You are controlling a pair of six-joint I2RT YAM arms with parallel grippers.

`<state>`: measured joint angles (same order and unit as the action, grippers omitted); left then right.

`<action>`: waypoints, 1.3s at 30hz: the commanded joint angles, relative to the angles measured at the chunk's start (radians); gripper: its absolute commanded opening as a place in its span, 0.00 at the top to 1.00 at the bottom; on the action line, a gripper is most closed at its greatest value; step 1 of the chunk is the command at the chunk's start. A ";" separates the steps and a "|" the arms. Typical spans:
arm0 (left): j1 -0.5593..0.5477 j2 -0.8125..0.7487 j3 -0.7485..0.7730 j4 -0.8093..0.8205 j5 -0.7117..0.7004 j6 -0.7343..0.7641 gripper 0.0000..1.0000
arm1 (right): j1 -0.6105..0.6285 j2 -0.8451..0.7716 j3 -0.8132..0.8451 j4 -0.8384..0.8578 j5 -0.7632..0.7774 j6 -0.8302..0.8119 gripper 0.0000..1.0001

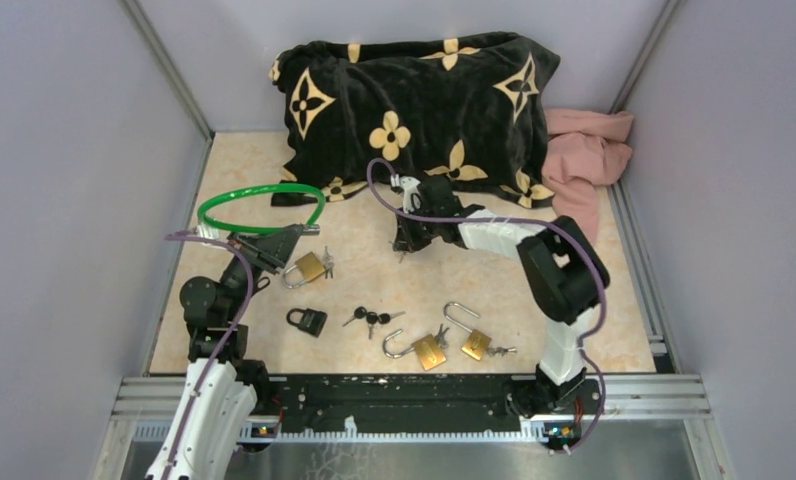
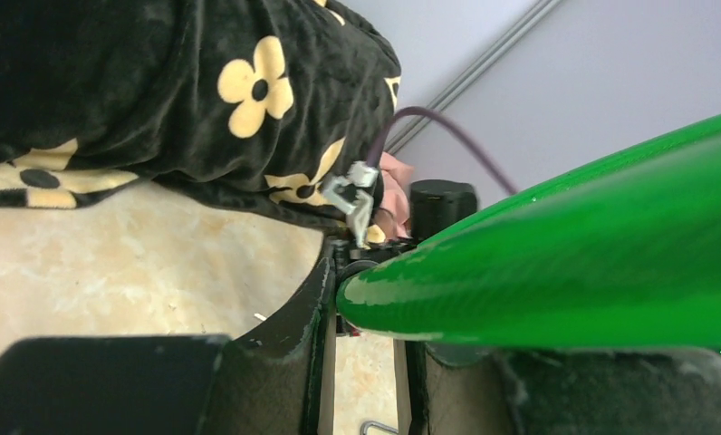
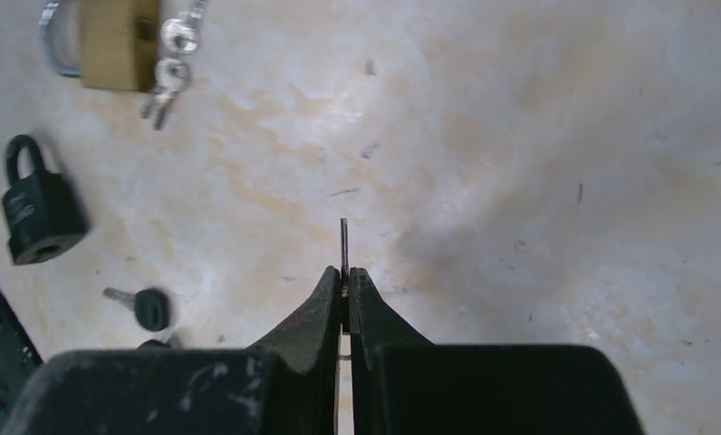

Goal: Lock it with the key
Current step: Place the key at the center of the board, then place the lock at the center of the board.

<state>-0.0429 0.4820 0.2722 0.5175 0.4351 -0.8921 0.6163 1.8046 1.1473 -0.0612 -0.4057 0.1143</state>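
Note:
My left gripper [image 1: 274, 247] is shut on the silver metal end of a green cable lock [image 1: 259, 196], whose loop arcs up and left of it. In the left wrist view the green cable [image 2: 565, 272] fills the right side, and its end sits between my fingertips [image 2: 325, 281]. My right gripper [image 1: 404, 243] hovers at the table's middle, right of the lock, shut on a thin key [image 3: 344, 243]. The key's blade sticks out past the tips, pointing at bare tabletop. The key's head is hidden between the fingers.
A brass padlock with keys [image 1: 309, 268], a black padlock [image 1: 306, 320], loose black-headed keys [image 1: 372, 318] and two open brass padlocks [image 1: 429, 350] [image 1: 476, 343] lie on the table. A black flowered cushion [image 1: 414, 100] and a pink cloth [image 1: 584, 160] fill the back.

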 commanded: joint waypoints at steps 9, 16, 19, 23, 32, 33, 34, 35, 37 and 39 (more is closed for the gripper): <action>0.006 -0.032 0.009 -0.007 -0.049 0.026 1.00 | -0.058 0.190 0.231 -0.158 0.132 0.082 0.77; 0.006 -0.045 0.001 -0.011 -0.055 0.028 1.00 | 0.008 -0.061 0.260 -0.206 0.141 -0.115 0.19; 0.005 -0.048 0.001 -0.010 -0.055 0.028 1.00 | 0.134 -0.250 0.172 -0.075 -0.004 -0.299 0.09; 0.006 -0.051 -0.001 -0.009 -0.052 0.027 1.00 | 0.195 -0.459 -0.024 0.317 -0.200 -0.299 0.02; 0.006 -0.052 -0.004 -0.003 -0.047 0.022 1.00 | 0.249 -0.410 0.001 0.841 -0.086 -0.016 0.02; 0.006 -0.052 -0.004 -0.004 -0.047 0.023 1.00 | 0.265 -0.391 0.023 0.838 -0.074 -0.037 0.02; 0.006 -0.051 -0.004 -0.004 -0.047 0.024 1.00 | 0.279 -0.373 0.046 0.831 -0.062 -0.058 0.02; 0.006 -0.051 -0.004 -0.004 -0.045 0.024 1.00 | 0.289 -0.355 0.067 0.827 -0.052 -0.071 0.03; 0.005 -0.051 -0.005 -0.003 -0.045 0.024 1.00 | 0.301 -0.322 0.106 0.829 -0.058 -0.075 0.08; 0.006 -0.052 -0.007 -0.002 -0.045 0.025 1.00 | 0.309 -0.293 0.135 0.830 -0.065 -0.062 0.18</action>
<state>-0.0429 0.4458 0.2657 0.4702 0.3912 -0.8700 0.9028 1.4899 1.1744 0.6621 -0.4793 0.0380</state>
